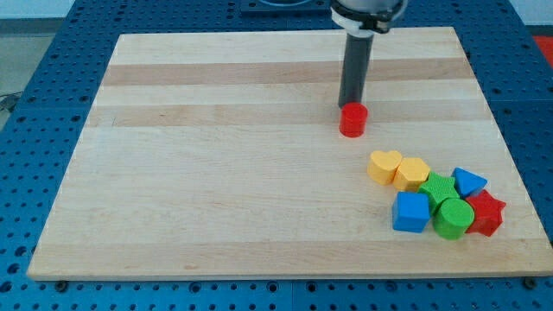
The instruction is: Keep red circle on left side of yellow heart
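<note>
The red circle (352,120) is a small red cylinder on the wooden board, right of centre. My tip (350,104) stands right behind it, touching its top edge on the view's upper side. The yellow heart (384,165) lies below and to the right of the red circle, with a clear gap between them. The red circle is a little to the left of the heart and higher in the view.
A cluster sits by the heart at the lower right: a yellow hexagon (412,174), a green block (439,187), a green cylinder (453,218), a blue cube (411,212), a blue triangle (468,181) and a red star (486,212). The board's right edge (505,155) is close.
</note>
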`<state>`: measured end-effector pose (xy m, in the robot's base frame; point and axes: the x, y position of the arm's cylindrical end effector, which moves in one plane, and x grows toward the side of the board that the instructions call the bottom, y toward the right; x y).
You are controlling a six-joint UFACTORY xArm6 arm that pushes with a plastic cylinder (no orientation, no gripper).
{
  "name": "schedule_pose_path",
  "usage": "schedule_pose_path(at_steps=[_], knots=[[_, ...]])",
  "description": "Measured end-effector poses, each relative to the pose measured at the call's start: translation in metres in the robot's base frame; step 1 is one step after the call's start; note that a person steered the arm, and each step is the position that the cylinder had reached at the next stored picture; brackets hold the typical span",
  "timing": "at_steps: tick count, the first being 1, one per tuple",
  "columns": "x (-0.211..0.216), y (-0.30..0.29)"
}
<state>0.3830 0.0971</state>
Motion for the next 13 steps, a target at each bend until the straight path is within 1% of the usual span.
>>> schedule_pose_path(at_steps=[2,3,4,5,6,7,9,10,11,12,13], knots=[[0.031,0.014],[0.028,0.014],[0.035,0.012],[0.079,0.010],[0.109,0.017],[0.125,0.021],[0.124,0.021],[0.075,0.021],[0.051,0.016],[0.063,-0.003],[0.102,-0.014]])
